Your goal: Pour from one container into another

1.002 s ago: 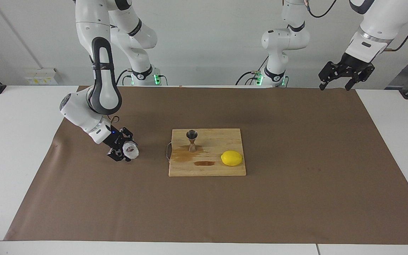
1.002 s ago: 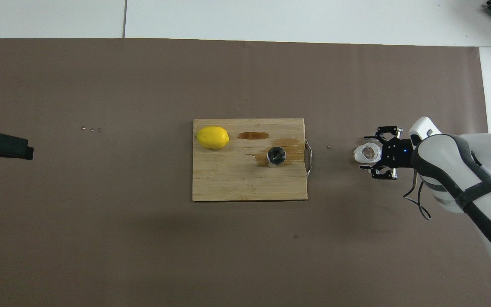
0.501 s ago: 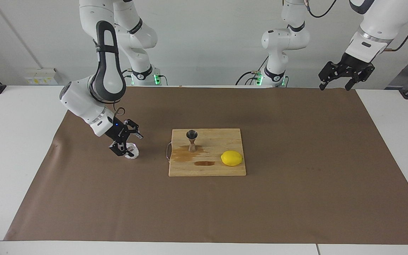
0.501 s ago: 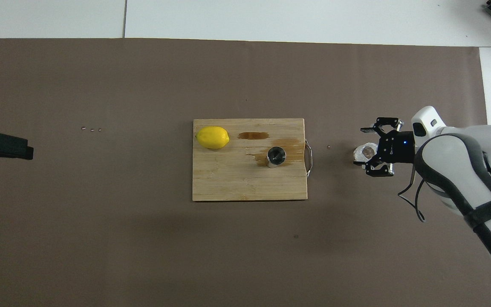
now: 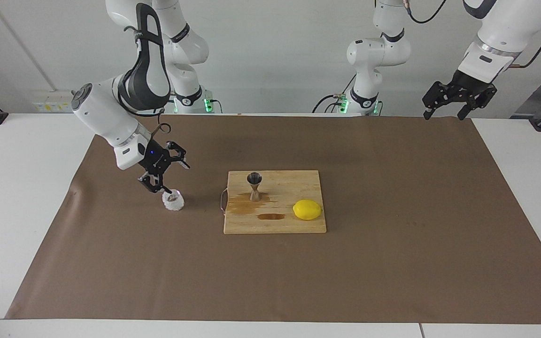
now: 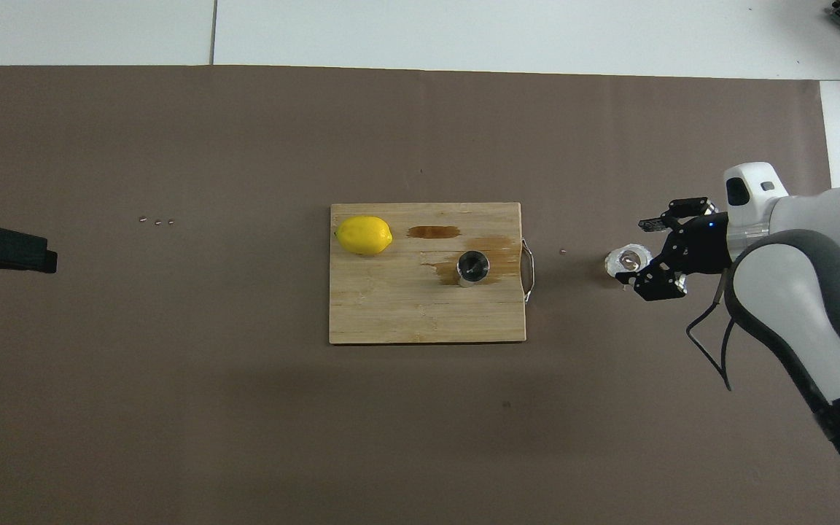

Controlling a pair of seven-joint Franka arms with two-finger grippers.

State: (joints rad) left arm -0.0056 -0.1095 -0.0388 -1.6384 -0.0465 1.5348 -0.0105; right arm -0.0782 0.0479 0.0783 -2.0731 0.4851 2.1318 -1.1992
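Note:
The clear faceted glass cup [image 5: 173, 201] stands upright on the brown paper, beside the cutting board's handle toward the right arm's end; it also shows in the overhead view [image 6: 625, 261]. The steel jigger [image 5: 254, 186] stands upright on the cutting board [image 5: 298, 180], and shows in the overhead view [image 6: 473, 267]. My right gripper [image 5: 167, 176] is open and empty, raised just above the cup and apart from it; it also shows in the overhead view [image 6: 642, 251]. My left gripper [image 5: 444, 112] waits open and raised over the paper at the left arm's end.
A yellow lemon [image 5: 307, 209] lies on the board, farther from the robots than the jigger. Wet brown stains [image 5: 270, 216] mark the board beside the jigger. A few tiny bits [image 6: 156, 221] lie on the paper toward the left arm's end.
My right gripper has let go of the glass cup, opened and lifted away from it. The cup stays on the paper. The left arm has not moved.

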